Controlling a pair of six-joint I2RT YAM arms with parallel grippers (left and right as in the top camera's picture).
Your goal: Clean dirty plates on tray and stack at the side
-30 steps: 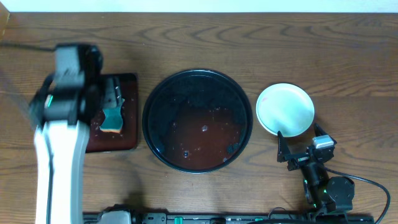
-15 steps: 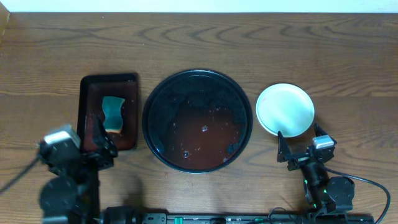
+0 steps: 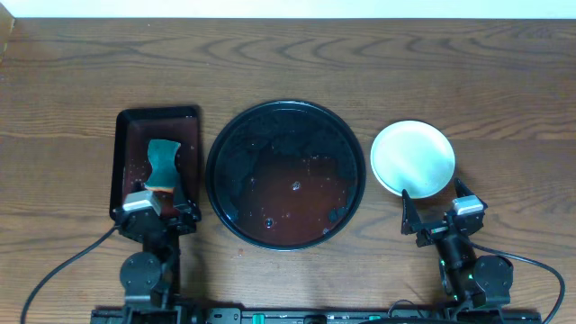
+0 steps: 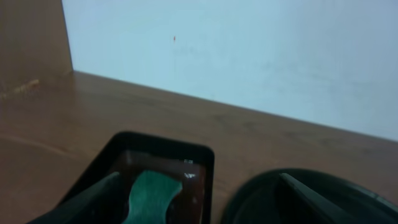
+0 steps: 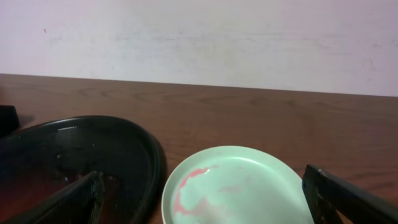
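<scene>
The round black tray (image 3: 286, 105) sits mid-table with no plates on it, only red sauce smears and wet spots. A pale mint-green plate (image 3: 413, 158) lies on the bare wood to its right; whether other plates lie under it I cannot tell. In the right wrist view the plate (image 5: 249, 186) shows a pink smear, beside the tray (image 5: 152, 158). My right gripper (image 3: 434, 202) (image 5: 202, 180) is open and empty just in front of the plate. My left gripper (image 3: 162, 196) (image 4: 199, 183) is open and empty at the table's front left. No yellow plate is in view.
A small rectangular black tray (image 3: 126, 121) (image 4: 202, 155) holds a teal sponge (image 3: 163, 160) (image 4: 149, 196) just beyond my left gripper. The round tray's rim (image 4: 292, 180) shows at its right. A pale wall runs behind the table.
My left arm has pulled back from over the rectangular tray to the table's front left, leaving the sponge in that tray. The right arm and the plate have not moved.
</scene>
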